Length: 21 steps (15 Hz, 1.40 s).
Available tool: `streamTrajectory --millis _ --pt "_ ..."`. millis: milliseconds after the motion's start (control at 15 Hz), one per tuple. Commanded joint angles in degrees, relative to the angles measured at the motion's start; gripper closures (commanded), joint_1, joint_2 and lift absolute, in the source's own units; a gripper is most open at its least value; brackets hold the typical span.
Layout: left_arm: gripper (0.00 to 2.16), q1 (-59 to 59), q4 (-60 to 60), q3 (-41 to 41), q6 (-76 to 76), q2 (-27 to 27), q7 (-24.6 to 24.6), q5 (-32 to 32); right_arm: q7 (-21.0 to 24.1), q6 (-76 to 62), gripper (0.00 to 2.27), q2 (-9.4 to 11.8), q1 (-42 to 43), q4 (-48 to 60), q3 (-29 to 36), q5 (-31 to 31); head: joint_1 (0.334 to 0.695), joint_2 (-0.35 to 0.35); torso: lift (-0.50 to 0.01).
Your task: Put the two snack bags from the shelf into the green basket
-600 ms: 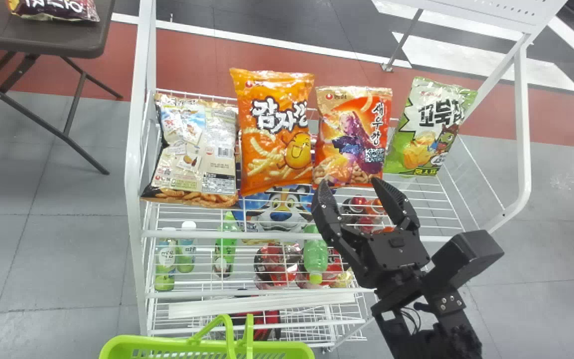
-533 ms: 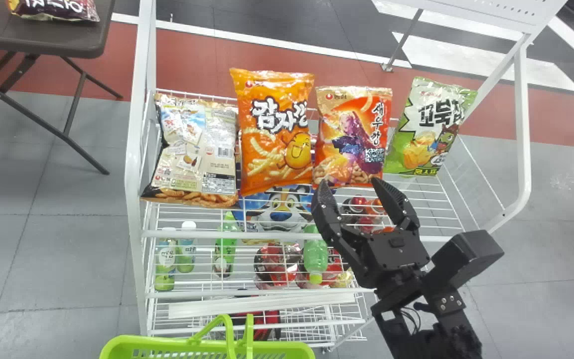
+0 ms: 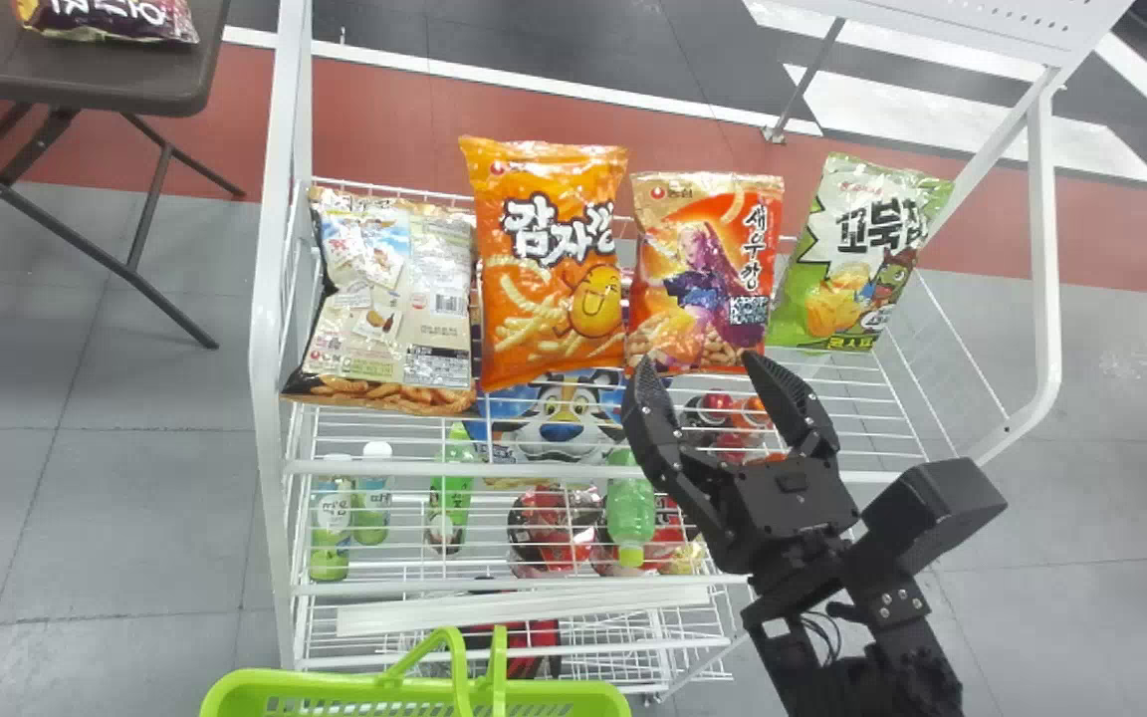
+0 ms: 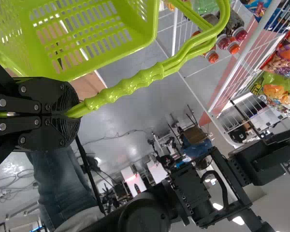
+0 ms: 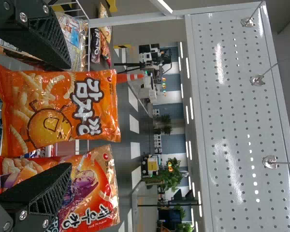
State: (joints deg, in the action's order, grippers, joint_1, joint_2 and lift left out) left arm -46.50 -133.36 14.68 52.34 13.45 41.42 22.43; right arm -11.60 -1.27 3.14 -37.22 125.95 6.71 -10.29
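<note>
Right pincer [image 3: 701, 360]: one, black, released, its two fingers spread wide, raised near the lower edge of the red-orange snack bag [image 3: 703, 274].
Left pincer [image 4: 70, 115]: one, clenched on the handles [image 4: 130, 87] of the green basket [image 3: 265, 684], which sat low in front of the wire shelf [image 3: 354, 466].
Snack bags, upper tier of that shelf: four in a row. From the left, a beige snack bag [image 3: 389, 299] with its printed back forward; an orange snack bag [image 3: 554, 269], upright beside it; the red-orange one; a green snack bag [image 3: 857, 254], tilted to the right, just beyond. Which two were meant, I could not tell.
Beneath: a blue package [image 3: 562, 428] with a cartoon tiger; a green bottle [image 3: 630, 513] among other goods.
Farther off, left: a dark folding table [image 3: 135, 85], bearing a purple snack bag [image 3: 106, 22].
</note>
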Motion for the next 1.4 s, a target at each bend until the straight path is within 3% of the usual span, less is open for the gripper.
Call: streamTrajectory --millis 0,400,867,1000,1333 --pt "1.69 0.00 0.03 -0.01 -0.17 0.00 0.15 0.07 0.00 0.00 0.09 0.03 0.22 0.00 -0.38 0.09 0.695 -0.350 -0.011" --pt "1.69 0.09 0.39 -0.01 -0.17 -0.09 0.33 0.07 1.32 3.87 0.09 -0.06 4.35 -0.44 -8.12 4.66 0.695 -0.350 -0.011" --pt "1.69 0.18 0.47 -0.27 0.00 -0.26 0.07 -0.10 5.80 11.78 0.09 -0.24 17.45 -9.67 -19.11 11.60 0.695 -0.347 -0.011" --pt "1.69 0.09 0.47 -0.53 0.18 -0.18 0.15 -0.10 6.94 12.48 0.09 -0.50 20.70 -13.01 -20.60 11.87 0.695 -0.289 -0.011" --pt "1.69 0.09 0.47 -0.97 0.53 -0.18 0.24 0.07 8.26 12.83 0.09 -1.20 26.41 -19.25 -22.01 11.87 0.695 -0.217 -0.011"
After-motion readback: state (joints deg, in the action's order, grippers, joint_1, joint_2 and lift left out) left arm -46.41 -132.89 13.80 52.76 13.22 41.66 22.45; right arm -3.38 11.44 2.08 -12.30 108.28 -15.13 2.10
